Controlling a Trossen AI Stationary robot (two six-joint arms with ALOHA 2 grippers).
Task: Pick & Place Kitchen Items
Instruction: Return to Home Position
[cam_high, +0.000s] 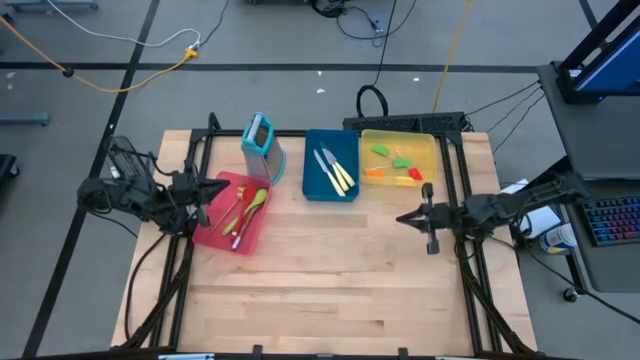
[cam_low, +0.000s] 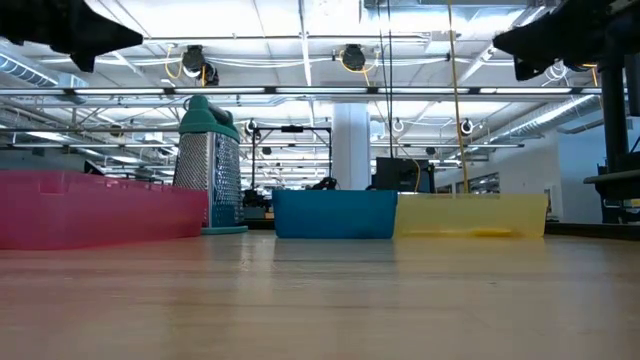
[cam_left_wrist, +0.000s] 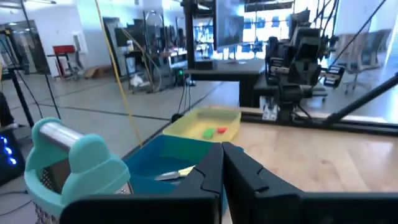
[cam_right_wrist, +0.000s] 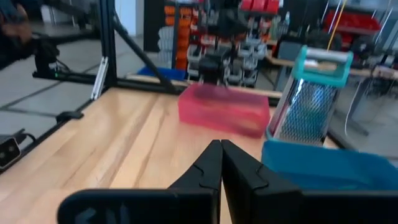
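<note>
The kitchen items lie sorted in three trays along the table's far side. The red tray (cam_high: 232, 212) holds green, red and wooden spoons (cam_high: 250, 207). In the blue tray (cam_high: 331, 164) lie cream-handled knives (cam_high: 337, 172). The yellow tray (cam_high: 398, 159) contains green, red and orange mini spatulas (cam_high: 396, 165). My left gripper (cam_high: 222, 187) hovers shut above the red tray's left edge, holding nothing. My right gripper (cam_high: 402, 217) is shut and empty, raised over bare wood just near of the yellow tray. Both sets of fingers show pressed together in the wrist views (cam_left_wrist: 222, 163) (cam_right_wrist: 221, 158).
A teal upright grater-like holder (cam_high: 260, 142) stands between the red and blue trays at the far edge. The near half of the wooden table (cam_high: 320, 290) is bare. Black frame rails (cam_high: 455, 150) run along the table's sides and far edge.
</note>
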